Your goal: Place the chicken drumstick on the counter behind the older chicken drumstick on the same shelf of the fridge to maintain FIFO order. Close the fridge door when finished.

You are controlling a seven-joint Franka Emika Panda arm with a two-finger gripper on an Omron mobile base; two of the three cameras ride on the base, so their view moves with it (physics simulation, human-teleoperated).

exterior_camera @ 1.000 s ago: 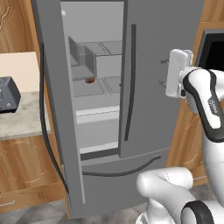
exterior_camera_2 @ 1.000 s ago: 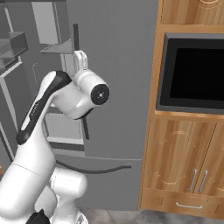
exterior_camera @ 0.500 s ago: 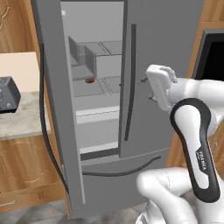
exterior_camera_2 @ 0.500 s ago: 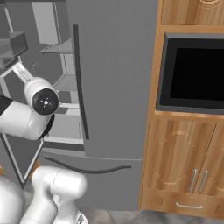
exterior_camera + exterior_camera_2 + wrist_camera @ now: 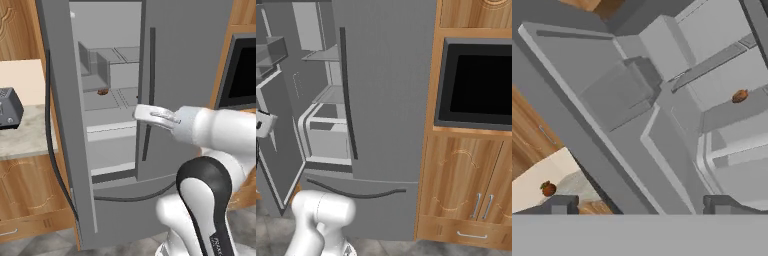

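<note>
A: Where's the small golden-brown roasted drumstick?
B: On the beige marbled counter, left of the tall grey fridge.
A: And the white arm's two-finger gripper?
B: Fingers spread apart, holding nothing, facing the fridge's open left door.

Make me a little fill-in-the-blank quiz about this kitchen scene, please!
1. The fridge's left door stands ____.
2. One chicken drumstick lies on a fridge ____.
3. The other drumstick lies on the ____.
4. The tool holds ____ between its fingertips.

Missing words: open; shelf; counter; nothing
</note>
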